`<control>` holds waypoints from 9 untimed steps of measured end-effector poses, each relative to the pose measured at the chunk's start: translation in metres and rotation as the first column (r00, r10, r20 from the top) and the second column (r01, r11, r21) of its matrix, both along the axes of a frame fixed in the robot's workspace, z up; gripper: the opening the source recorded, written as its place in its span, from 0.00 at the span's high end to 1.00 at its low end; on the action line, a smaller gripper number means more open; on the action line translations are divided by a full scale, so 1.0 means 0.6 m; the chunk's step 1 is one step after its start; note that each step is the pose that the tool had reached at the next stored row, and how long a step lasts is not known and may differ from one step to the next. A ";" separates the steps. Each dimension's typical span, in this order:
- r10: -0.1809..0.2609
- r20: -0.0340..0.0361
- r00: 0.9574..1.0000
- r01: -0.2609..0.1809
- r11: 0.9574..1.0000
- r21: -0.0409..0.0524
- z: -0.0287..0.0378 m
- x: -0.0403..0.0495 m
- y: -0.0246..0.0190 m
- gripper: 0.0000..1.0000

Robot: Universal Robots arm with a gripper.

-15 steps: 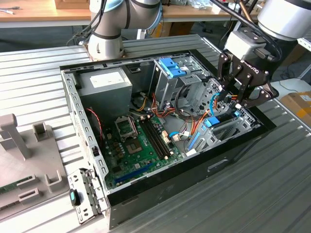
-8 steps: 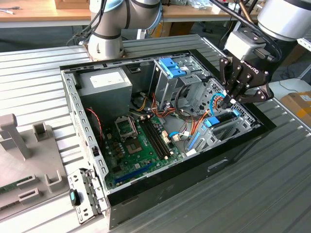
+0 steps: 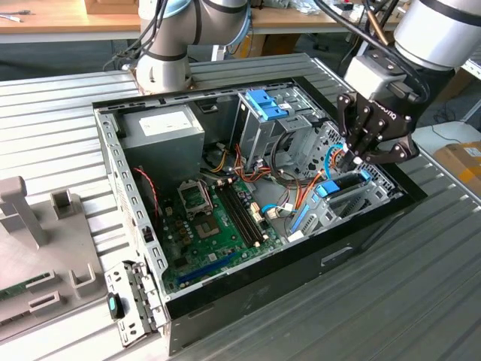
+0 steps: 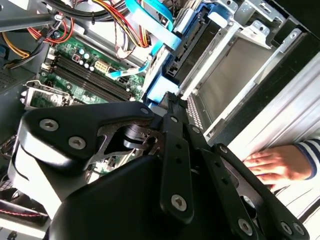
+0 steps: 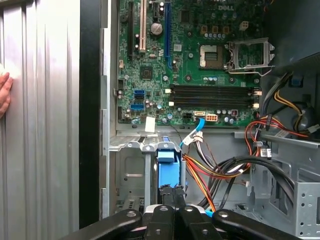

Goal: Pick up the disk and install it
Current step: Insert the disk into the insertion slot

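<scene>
The disk (image 3: 342, 188) stands on edge in the metal bay at the exterior view's right end of the open computer case (image 3: 131, 188), its blue rail end (image 5: 168, 167) facing up. My gripper (image 3: 350, 159) hangs right over that end. In the first wrist view the two fingertips (image 5: 165, 191) are pressed together with nothing between them, and they meet the blue end of the disk. In the second wrist view the gripper (image 4: 167, 97) sits against the same blue piece (image 4: 159, 90). Most of the disk's dark body is hidden in the bay.
Red, orange and black cables (image 5: 220, 170) and a light blue cable (image 3: 331, 158) run close beside the bay. The green motherboard (image 3: 218, 226) covers part of the case floor, with a grey power-supply box (image 3: 161, 131) and a blue-latched cage (image 3: 267, 104) behind. A person's hand (image 4: 275, 165) rests on the ribbed table outside the case.
</scene>
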State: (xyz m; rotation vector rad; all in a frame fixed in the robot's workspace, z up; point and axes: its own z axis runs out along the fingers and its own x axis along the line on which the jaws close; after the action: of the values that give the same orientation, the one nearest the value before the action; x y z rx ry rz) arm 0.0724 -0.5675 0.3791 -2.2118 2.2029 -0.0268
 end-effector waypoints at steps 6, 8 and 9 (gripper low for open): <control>0.000 0.000 1.000 0.000 1.000 -0.001 -0.020 -0.007 0.0000 0.89; 0.000 0.000 1.000 0.000 1.000 -0.001 -0.027 -0.007 0.0000 0.89; 0.000 0.000 1.000 0.000 1.000 -0.001 -0.027 -0.007 0.0000 0.89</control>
State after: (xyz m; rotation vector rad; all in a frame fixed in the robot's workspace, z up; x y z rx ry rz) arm 0.0680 -0.5675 0.3628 -2.2122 2.2037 -0.0281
